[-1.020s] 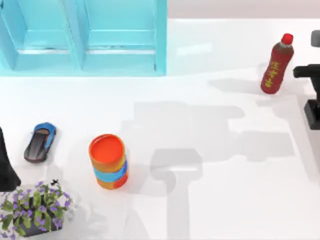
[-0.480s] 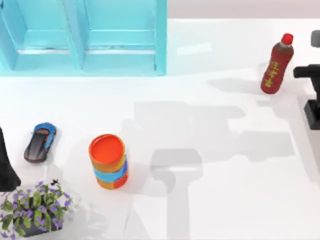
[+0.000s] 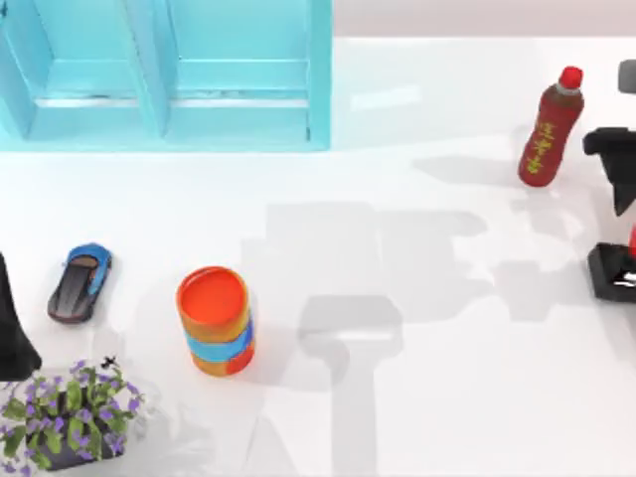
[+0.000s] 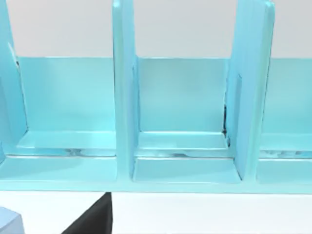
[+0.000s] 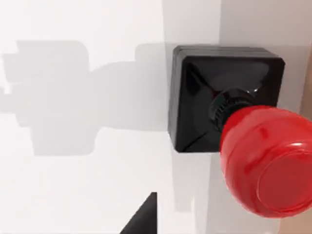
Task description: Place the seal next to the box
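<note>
Black-based, red-knobbed seal (image 5: pixel 229 97); cyan box (image 3: pixel 169 75); apparently orange-and-blue-banded can (image 3: pixel 216 320).

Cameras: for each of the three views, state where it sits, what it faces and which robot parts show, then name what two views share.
Top view: above the table, looking down; the right arm's black parts show near the seal at the right edge, a dark piece of the left arm at the left edge.
Left wrist view: faces the blue box; a dark part at the frame's edge.
Right wrist view: looks down on the seal; a dark tip shows.
Shared: top and right wrist views show the seal; top and left wrist the box.
</note>
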Action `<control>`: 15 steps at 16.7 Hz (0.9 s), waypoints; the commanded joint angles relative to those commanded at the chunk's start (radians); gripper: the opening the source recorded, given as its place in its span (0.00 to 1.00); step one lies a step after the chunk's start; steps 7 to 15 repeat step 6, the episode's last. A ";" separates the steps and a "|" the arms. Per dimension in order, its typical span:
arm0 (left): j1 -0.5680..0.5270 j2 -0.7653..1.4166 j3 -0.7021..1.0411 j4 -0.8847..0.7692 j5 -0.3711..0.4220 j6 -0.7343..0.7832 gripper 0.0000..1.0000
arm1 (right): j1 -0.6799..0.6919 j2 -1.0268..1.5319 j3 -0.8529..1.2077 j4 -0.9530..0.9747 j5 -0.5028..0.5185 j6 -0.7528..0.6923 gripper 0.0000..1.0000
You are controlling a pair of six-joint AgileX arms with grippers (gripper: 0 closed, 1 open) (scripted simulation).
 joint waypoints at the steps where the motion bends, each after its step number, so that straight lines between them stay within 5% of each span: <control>1: 0.000 0.000 0.000 0.000 0.000 0.000 1.00 | 0.000 0.000 0.000 0.000 0.000 0.000 1.00; 15: 0.000 0.000 0.000 0.000 0.000 0.000 1.00 | 0.000 0.000 0.000 0.000 0.000 0.000 1.00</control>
